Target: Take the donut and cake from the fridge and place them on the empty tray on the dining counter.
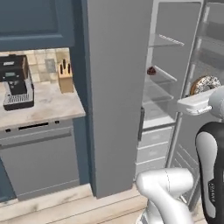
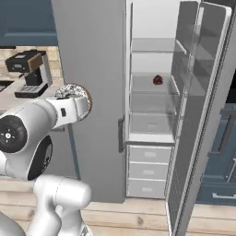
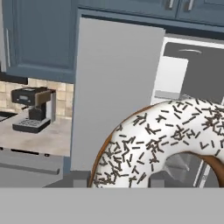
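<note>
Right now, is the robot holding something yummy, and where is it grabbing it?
Yes, the donut. The gripper has it by the rim, though the exact contact is hidden.

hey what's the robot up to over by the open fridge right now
The robot arm's pincer is carrying the donut, with white icing and dark sprinkles, out in front of the open fridge. The cake sits on a glass shelf inside, not yet taken. A coffee machine stands on the counter to the left.
</note>
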